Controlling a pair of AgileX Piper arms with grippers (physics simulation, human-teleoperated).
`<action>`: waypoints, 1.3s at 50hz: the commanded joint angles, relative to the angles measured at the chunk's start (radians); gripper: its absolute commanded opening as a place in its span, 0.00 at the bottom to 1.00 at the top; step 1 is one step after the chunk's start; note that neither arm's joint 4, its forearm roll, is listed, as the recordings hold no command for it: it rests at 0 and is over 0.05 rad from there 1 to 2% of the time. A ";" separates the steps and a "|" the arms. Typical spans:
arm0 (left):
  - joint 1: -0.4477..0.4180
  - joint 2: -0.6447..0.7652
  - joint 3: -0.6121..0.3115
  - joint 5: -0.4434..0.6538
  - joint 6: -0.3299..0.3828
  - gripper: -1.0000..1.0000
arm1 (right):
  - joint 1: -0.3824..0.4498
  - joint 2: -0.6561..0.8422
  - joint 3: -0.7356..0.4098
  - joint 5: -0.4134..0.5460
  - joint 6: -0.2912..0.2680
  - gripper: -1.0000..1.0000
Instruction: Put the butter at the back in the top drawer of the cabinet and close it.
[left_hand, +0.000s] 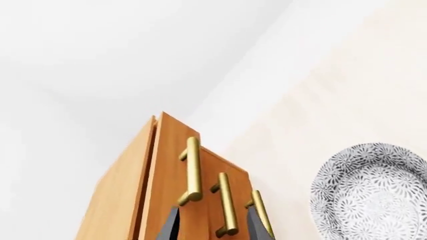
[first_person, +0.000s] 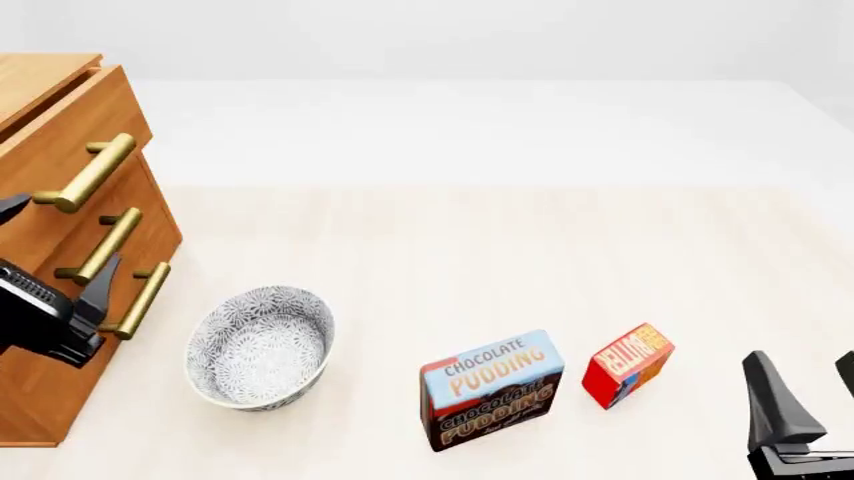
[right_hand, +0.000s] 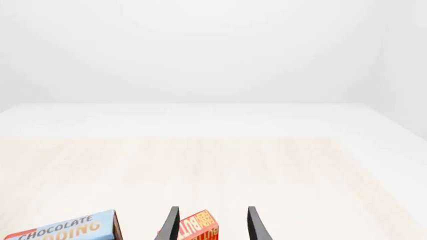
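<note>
Pale wood covers the counter (first_person: 481, 250) I am working over, with plain white beyond its far edge. At the left stands the cabinet (first_person: 54, 130), a brown chest with 3 brass bar handles. Its top drawer (first_person: 67, 120) sits slightly out from the cabinet body, with a thin gap showing along its edge in my left wrist view.

My left gripper (first_person: 51, 262) hangs right in front of the drawer fronts, level with the middle handle (first_person: 100, 246). Its jaws are apart and hold nothing. In the left wrist view the 2 dark fingers (left_hand: 168, 225) sit on either side of that middle handle, but I cannot tell whether they touch it.

Just right of the cabinet is a patterned bowl (first_person: 260, 345), upright on the counter. Further right stands the pudding box (first_person: 491, 390), and beside it, apart from it, the butter (first_person: 627, 364), a small red box resting on the counter.

My right gripper (first_person: 805, 395) is low at the near right, close to the butter but clear of it. Its jaws are spread and empty. In the right wrist view the butter (right_hand: 193, 227) shows between the fingers (right_hand: 256, 225), ahead of them.
</note>
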 joint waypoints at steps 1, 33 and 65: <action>0.010 0.037 -0.013 -0.019 0.069 1.00 | 0.000 0.000 0.000 0.000 0.000 1.00; 0.061 0.168 -0.006 -0.180 0.254 1.00 | 0.000 0.000 0.000 0.000 0.000 1.00; 0.074 0.270 -0.005 -0.266 0.292 1.00 | 0.000 0.000 0.000 0.000 0.000 1.00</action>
